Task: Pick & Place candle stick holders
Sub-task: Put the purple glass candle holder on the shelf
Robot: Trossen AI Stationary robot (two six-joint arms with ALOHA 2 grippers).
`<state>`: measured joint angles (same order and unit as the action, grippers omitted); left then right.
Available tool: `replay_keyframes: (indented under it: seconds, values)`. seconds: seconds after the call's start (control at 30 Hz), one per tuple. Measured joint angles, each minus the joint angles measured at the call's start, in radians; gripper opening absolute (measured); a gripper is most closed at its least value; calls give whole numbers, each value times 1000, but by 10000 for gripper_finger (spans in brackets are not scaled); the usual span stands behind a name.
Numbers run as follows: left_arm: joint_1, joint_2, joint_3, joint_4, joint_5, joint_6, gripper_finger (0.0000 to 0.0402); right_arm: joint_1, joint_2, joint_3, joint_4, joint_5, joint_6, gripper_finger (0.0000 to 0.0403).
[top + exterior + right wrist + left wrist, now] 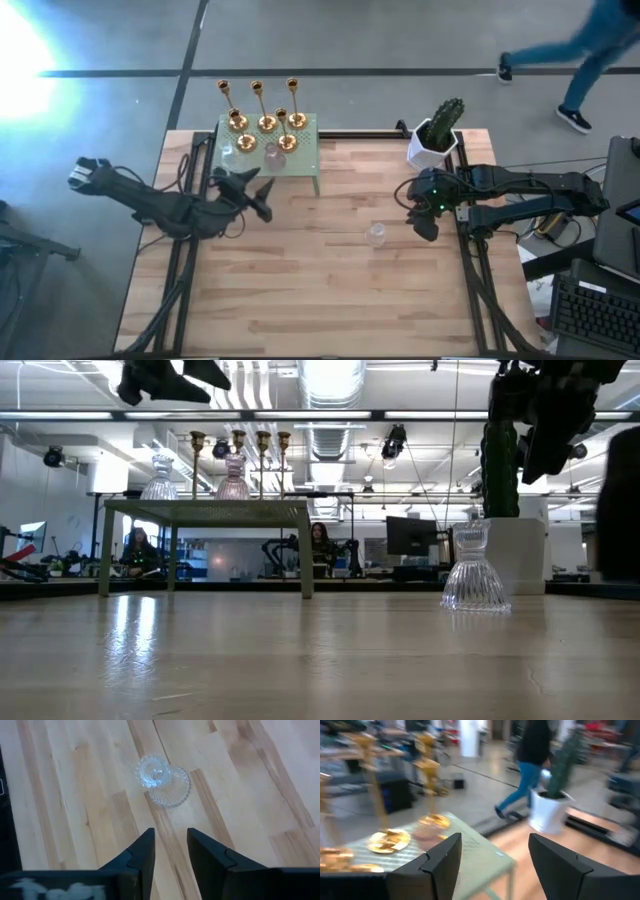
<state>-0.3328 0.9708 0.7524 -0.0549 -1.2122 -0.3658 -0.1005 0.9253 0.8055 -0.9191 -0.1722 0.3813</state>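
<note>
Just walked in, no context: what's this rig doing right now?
A two-arm robot is sorting candle stick holders. The gold candlesticks and two glass holders stand on the small green table. One clear glass holder stands alone on the wooden table. The right hand hovers beside and above it, fingers apart, holding nothing. The left hand hangs open and empty by the green table's front edge. A cactus pot sits at the back.
</note>
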Motion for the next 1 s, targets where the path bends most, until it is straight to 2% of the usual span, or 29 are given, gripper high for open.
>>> replay_keyframes:
  seconds: [0.1, 0.2, 0.37, 0.6, 0.77, 1.0]
  values:
    - [15, 19, -33, 68, 147, 45, 236, 0, 0, 0, 19, 0, -12, 105]
    - [35, 53, -79, 214, 282, 194, 236, 0, 0, 0, 35, 0, -31, 102]
    - [102, 136, -147, 451, 346, 386, 235, 0, 0, 0, 52, 0, -45, 98]
    - [314, 244, -168, 604, 555, 389, 227, 0, 0, 0, 58, 0, -45, 102]
    - [395, 297, -145, 612, 559, 318, 220, 0, 0, 0, 58, 0, -45, 97]
    - [403, 380, -91, 615, 522, 284, 186, 0, 0, 0, 65, 0, -60, 87]
